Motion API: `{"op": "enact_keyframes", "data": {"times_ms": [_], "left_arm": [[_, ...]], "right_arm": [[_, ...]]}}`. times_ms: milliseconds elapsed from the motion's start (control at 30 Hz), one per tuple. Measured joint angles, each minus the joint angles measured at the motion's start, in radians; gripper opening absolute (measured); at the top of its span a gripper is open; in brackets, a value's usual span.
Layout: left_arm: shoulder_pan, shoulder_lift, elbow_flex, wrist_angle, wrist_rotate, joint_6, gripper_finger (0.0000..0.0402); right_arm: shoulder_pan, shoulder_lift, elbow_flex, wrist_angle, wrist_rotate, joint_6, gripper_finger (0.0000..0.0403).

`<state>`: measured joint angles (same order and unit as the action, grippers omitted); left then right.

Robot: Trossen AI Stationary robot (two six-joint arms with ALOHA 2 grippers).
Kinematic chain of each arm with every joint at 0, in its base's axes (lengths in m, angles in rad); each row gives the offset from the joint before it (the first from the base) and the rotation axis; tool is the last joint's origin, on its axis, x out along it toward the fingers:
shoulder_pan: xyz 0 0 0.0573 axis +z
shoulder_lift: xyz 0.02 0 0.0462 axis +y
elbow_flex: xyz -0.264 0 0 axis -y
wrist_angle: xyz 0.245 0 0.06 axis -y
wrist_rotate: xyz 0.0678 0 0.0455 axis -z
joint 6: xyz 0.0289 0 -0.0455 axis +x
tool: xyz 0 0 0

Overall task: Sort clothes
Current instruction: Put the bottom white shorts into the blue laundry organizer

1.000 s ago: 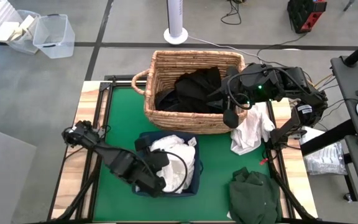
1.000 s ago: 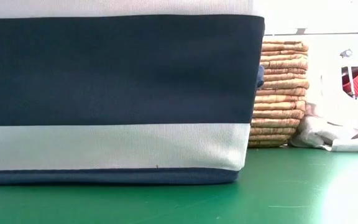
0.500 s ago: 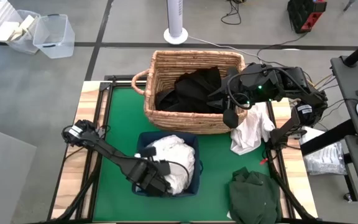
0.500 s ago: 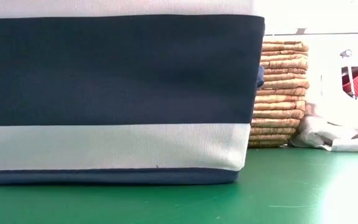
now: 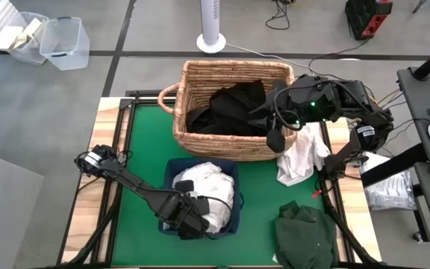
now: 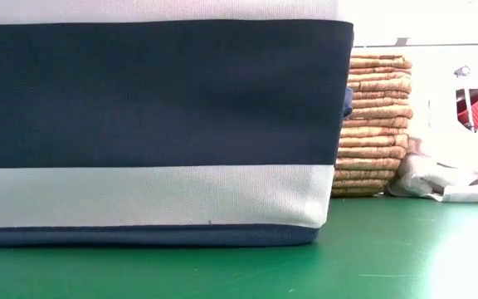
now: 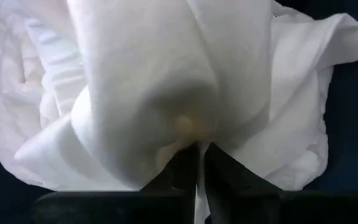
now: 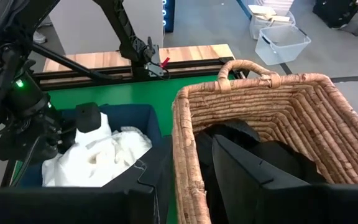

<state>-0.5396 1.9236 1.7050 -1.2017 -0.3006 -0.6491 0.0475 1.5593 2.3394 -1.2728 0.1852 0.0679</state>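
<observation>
The left gripper (image 5: 187,226), at lower centre of the high view, had its jaws closed on a white garment (image 5: 204,183) inside the navy bin (image 5: 231,224). The right gripper (image 5: 275,139) hung over the wicker basket (image 5: 200,142), jaws partly open, gripping nothing.

In the low view, the navy blue and cream fabric bin (image 6: 156,124) fills most of the frame, cut off at the top and left edges, and hides both arms and much of the tan woven wicker basket (image 6: 375,124). In the left wrist view, crumpled white garments (image 7: 166,87) spill past the frame's edges. From above, the left gripper (image 5: 189,224) is sunk among them, its jaws hidden. The dark green garment (image 5: 306,235) on the green bench (image 5: 144,149) is cropped by the near edge.
</observation>
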Motion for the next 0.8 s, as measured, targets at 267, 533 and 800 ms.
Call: {"op": "enact_keyframes", "data": {"times_ms": [267, 533, 800], "left_arm": [[-0.014, -0.026, 0.06, -0.027, -0.004, 0.033, 0.0089], [-0.02, -0.027, 0.219, -0.267, -0.004, 0.084, 0.014], [-0.019, -0.038, 0.294, -0.352, -0.015, 0.166, 0.0137]], "right_arm": [[0.0, 0.0, 0.0, 0.0, 0.001, 0.011, 0.0124], [0.0, 0.0, 0.0, 0.0, 0.002, 0.01, 0.0134], [0.0, 0.0, 0.0, 0.0, 0.002, -0.001, 0.0123]]}}
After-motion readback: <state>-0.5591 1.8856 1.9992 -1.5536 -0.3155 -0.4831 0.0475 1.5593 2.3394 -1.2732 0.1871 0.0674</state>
